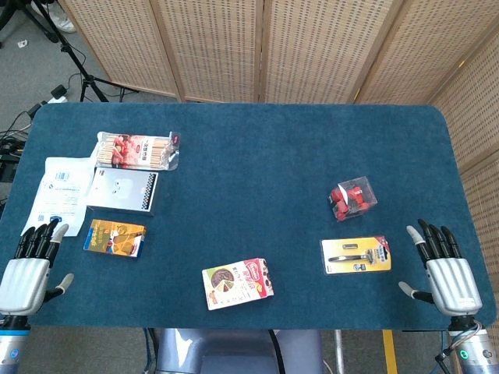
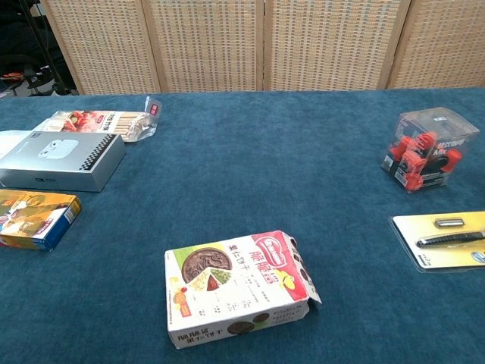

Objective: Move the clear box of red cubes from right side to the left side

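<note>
Both my robot hands, left point(image 1: 25, 274) and right point(image 1: 444, 271), are empty, fingers spread, at the worktop point(image 1: 257, 156) edge. Clear box point(image 1: 352, 197) sits right, untouched. Looks light, rigid, slick; I'd pinch opposite side walls.

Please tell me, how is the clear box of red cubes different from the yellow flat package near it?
The clear box of red cubes is a see-through cube that stands tall; the yellow package is opaque and lies flat. The box holds red pieces; the package shows a dark, slim tool. Both rest untouched on the blue table, right side.
</note>
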